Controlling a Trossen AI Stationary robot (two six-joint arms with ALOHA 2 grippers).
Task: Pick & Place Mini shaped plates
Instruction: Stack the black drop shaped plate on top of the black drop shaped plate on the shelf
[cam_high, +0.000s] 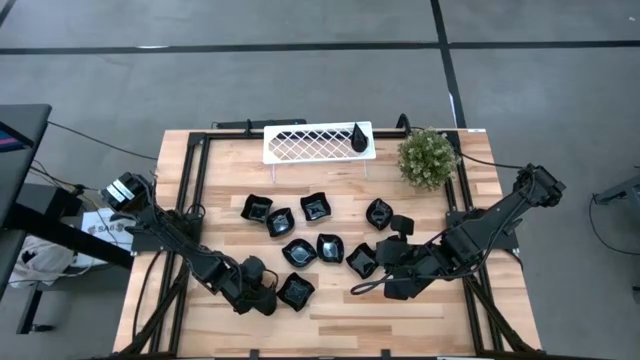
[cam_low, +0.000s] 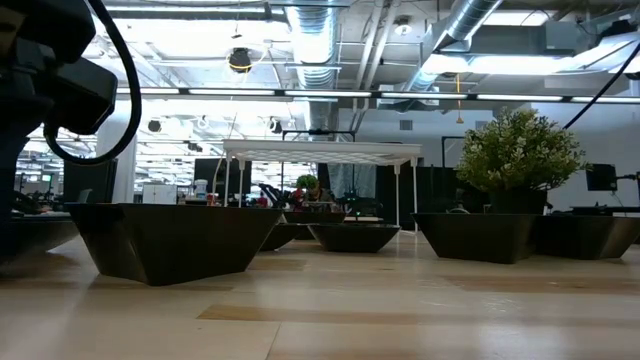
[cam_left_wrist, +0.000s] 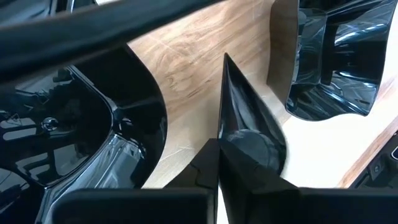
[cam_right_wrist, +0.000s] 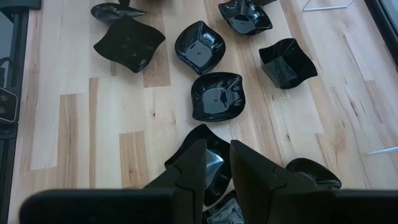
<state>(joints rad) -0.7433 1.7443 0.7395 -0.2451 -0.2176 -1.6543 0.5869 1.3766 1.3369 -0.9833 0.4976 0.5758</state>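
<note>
Left wrist view alone shows left gripper jaws pinching a glossy teardrop plate – right gripper jaws high above a wavy-rimmed plate

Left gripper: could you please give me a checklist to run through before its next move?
1. Left gripper closed on the rim of a mini plate: ok.
2. Grip firm enough to lift: cannot tell.
3. Neighbouring plate apart from the gripped one: ok.
4. Right gripper out of the way, high over plates at the cluster's right side: ok.
5. White lattice tray has room, with only one teardrop plate on it: ok.
</note>
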